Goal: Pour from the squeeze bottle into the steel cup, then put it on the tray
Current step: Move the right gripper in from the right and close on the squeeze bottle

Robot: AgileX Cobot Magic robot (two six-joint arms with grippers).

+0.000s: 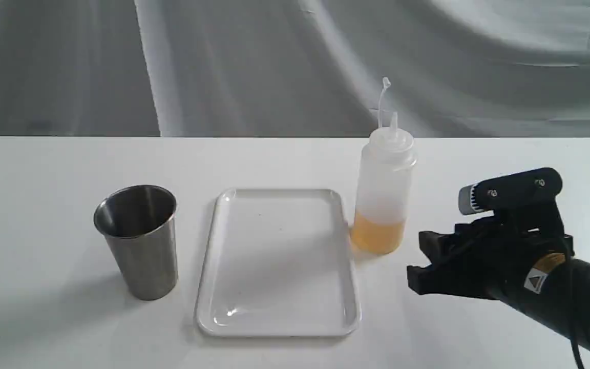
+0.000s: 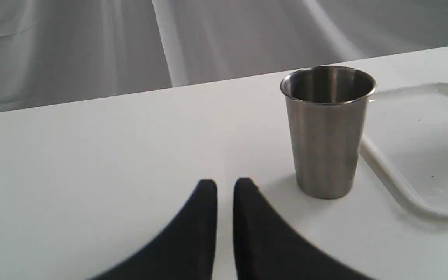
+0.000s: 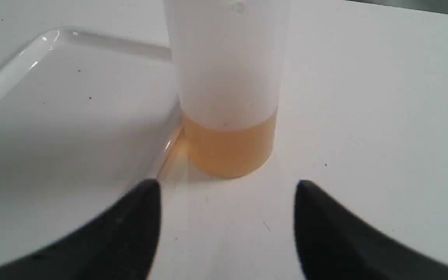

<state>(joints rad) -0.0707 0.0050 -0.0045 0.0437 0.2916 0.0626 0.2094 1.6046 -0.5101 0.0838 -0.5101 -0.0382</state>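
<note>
Facing the bottle right of center, the right gripper gaped wide and empty: reach step, I'd say. Bottle stood upright just beside the tray's right rim. Next: straddle it, close gently.

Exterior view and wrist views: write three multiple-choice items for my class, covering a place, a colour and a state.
1. Where does the tray lie? A between the cup and the bottle; B left of the cup; C behind the bottle.
2. What colour is the liquid in the bottle? A green; B blue; C amber.
3. How is the right gripper? A shut on the bottle; B open and empty; C shut on the cup.
Answers: 1 A, cup and bottle flank it in the exterior view. 2 C, the bottle's lower part shows amber. 3 B, its fingers stand apart, short of the bottle.
</note>
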